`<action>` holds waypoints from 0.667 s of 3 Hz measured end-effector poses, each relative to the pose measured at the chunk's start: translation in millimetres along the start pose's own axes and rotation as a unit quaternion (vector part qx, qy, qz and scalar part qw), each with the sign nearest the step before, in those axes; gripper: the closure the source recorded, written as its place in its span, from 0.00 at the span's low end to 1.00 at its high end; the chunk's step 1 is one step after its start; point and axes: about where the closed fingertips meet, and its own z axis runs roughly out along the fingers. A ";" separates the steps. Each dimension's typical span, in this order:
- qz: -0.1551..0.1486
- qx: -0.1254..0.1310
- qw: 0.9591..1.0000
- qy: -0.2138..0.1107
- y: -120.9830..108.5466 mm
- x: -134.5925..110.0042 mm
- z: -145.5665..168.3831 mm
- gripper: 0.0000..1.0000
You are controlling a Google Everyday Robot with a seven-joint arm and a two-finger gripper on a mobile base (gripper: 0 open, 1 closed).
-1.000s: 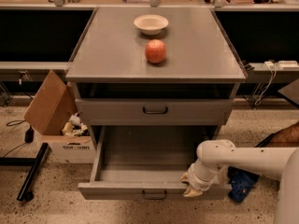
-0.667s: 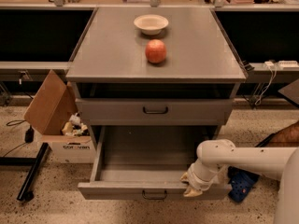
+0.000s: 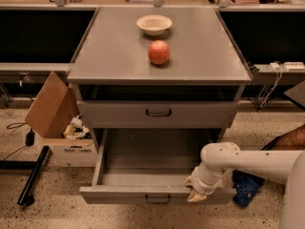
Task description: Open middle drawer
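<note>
The middle drawer (image 3: 119,194) is pulled well out of the cabinet (image 3: 109,56), its gray floor and side walls open to view. Its flat front sits low in the view, with a small black handle (image 3: 157,200) at the centre. The gripper (image 3: 196,193) is at the right part of that front, at the top edge and to the right of the handle. It is at least partly open, but whether it has hold of the edge cannot be told. The white arm (image 3: 248,163) reaches in from the right.

Just above, the top drawer (image 3: 119,113) is closed, with 1 black handle at its centre. On the cabinet's flat gray top stand 2 things: a red apple (image 3: 159,52) near the middle and a white bowl (image 3: 154,24) behind it, near but apart.

On the speckled floor to the left of the cabinet stands an open box (image 3: 50,106) holding crumpled items, and a black bar (image 3: 33,175) lies in front of it. A blue shoe (image 3: 245,191) lies on the floor to the right, under the arm.
</note>
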 end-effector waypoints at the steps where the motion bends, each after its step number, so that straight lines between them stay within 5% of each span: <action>1: 0.000 0.000 1.000 0.000 0.0 0.0 0.0 0.14; 2: -0.011 0.009 1.000 -0.015 0.9 2.3 -17.8 0.00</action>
